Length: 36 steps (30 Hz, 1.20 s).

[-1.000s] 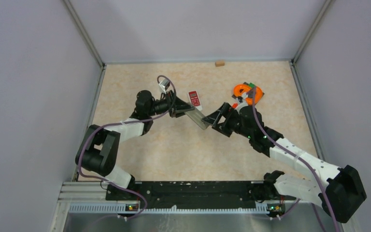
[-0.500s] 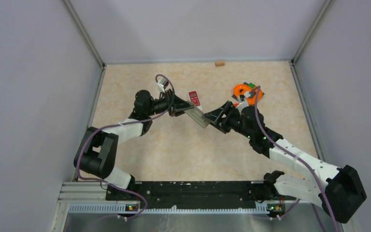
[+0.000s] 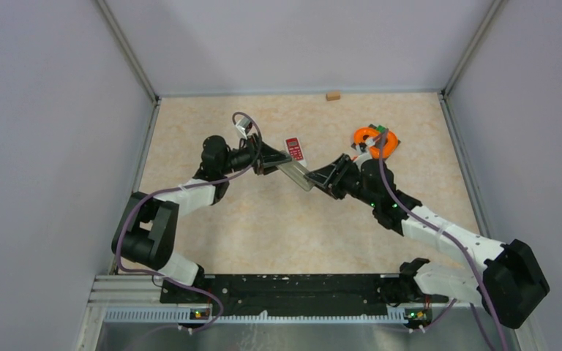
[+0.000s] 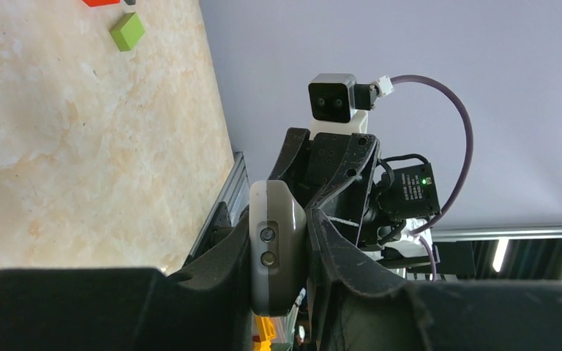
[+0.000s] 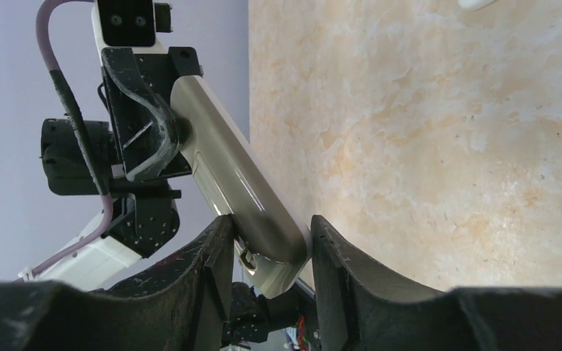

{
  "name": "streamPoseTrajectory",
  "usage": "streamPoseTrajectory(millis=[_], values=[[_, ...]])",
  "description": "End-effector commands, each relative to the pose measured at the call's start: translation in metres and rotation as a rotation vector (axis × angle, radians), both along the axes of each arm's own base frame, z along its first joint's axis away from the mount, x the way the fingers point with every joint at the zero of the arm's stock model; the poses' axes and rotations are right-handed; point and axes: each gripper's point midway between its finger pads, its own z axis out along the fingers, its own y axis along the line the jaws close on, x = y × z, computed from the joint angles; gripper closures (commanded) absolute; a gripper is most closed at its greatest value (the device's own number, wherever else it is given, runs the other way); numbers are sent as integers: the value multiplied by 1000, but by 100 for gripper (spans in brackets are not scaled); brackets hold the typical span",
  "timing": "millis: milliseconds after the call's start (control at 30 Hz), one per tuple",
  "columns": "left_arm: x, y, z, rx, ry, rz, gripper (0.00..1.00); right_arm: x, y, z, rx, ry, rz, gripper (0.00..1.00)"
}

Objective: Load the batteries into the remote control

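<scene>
A long grey-beige remote control (image 3: 294, 175) hangs above the table, held at both ends. My left gripper (image 3: 273, 162) is shut on its far-left end, which shows end-on between the fingers in the left wrist view (image 4: 278, 245). My right gripper (image 3: 316, 179) is shut on its near-right end, and the remote's body (image 5: 230, 172) runs from those jaws up to the left gripper (image 5: 146, 131). No batteries show in any view.
A small red remote-like device (image 3: 295, 149) lies just beyond the held remote. An orange ring with small coloured pieces (image 3: 372, 138) sits at the right rear. A wooden block (image 3: 332, 95) lies by the back wall. A green block (image 4: 127, 31) lies on the table.
Both grippers and the remote between them have shifted slightly away. The right arm has reached further in. The left grip is unchanged; the right gripper has closed on the remote.
</scene>
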Motion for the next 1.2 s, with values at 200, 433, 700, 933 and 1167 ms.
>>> streamPoseTrajectory(millis=[200, 433, 700, 933, 1167], values=[[-14, -2, 42, -45, -189, -49, 100, 9, 6, -3, -66, -36, 24, 52], [-12, 4, 26, 69, -261, -74, 100, 5, 1, 47, -182, -362, 125, 20], [-43, 6, 42, 59, -389, -218, 100, -28, 24, 59, -230, -621, 458, 16], [-85, 14, 61, 7, -492, -368, 100, -53, 50, 80, -119, -748, 713, 30], [-86, 15, 65, 21, -510, -342, 96, -55, 60, 75, -99, -728, 775, 58]])
